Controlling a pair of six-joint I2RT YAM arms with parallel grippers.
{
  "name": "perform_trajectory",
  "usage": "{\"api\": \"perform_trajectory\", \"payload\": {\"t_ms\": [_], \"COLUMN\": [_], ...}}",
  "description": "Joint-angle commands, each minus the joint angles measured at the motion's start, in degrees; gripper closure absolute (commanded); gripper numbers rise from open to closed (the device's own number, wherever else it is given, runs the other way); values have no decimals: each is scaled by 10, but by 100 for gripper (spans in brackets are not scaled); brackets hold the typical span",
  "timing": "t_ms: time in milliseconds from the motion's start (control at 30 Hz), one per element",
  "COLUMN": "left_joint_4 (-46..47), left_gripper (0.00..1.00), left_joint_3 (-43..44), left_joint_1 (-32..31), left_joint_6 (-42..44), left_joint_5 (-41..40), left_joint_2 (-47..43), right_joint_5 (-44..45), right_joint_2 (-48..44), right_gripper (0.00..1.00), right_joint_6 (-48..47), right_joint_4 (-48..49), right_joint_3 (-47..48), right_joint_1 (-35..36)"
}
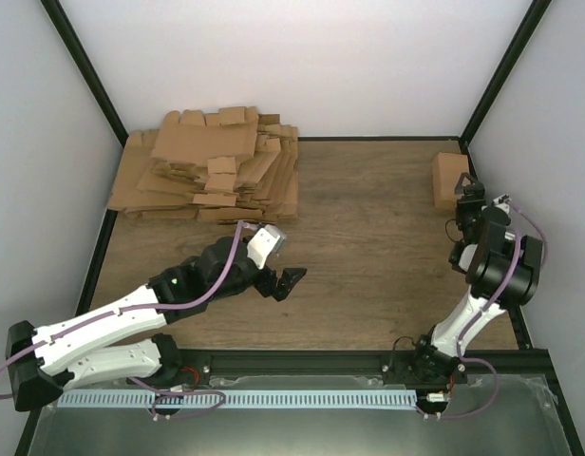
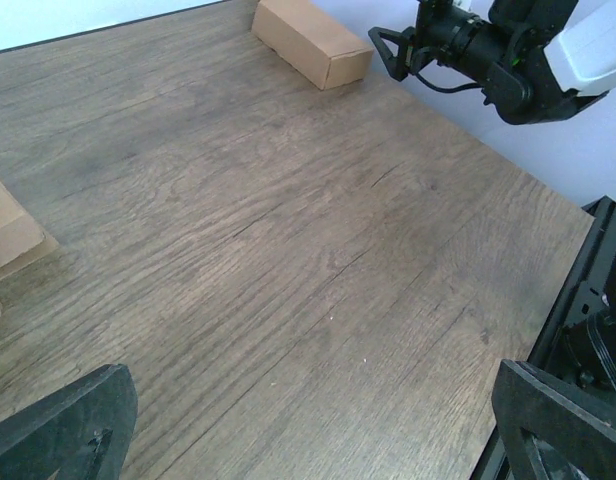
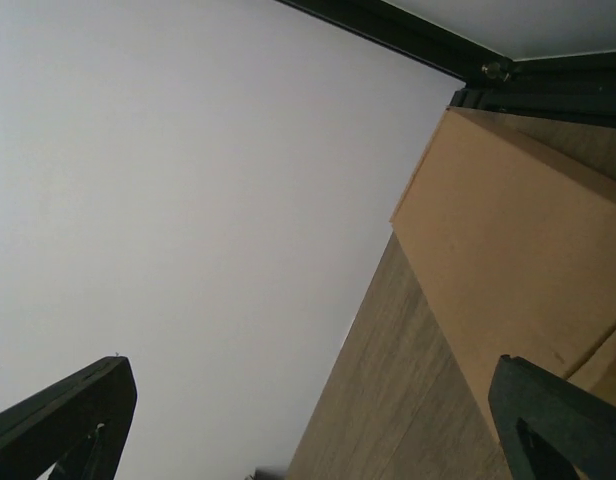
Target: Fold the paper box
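I count one paper box (image 1: 450,179), a closed carton in the upper right corner of the wooden table (image 1: 368,247), and one heap of flat cardboard blanks (image 1: 212,166) at upper left. My left arm stretches high above the table toward the centre, left gripper (image 1: 291,281) spread wide, holding nothing. My right arm rears up, right gripper (image 1: 466,188) open just beside the box; I cannot tell whether they touch. Both wrist views crop my fingers.
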Motion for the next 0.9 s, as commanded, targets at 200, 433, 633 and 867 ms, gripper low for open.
{"api": "perform_trajectory", "payload": {"t_ms": [200,433,633,867], "left_joint_4": [-10,-13,-23,-27], "left_gripper": [0,0,0,0], "left_joint_3": [5,16,16,21], "left_joint_1": [3,4,4,4], "left_joint_6": [-5,-12,-14,-4], "left_joint_5": [8,-1,6,4], "left_joint_2": [-17,-2,4,12], "right_joint_5": [12,113,175,315], "right_joint_2": [-123,-91,26,140], "right_gripper": [9,68,99,99], "right_joint_6": [-229,-424,-500,-537], "right_joint_4": [-267,-426,-590,-728], "right_joint_3": [32,123,290,447], "right_joint_1": [36,153,168,208]}}
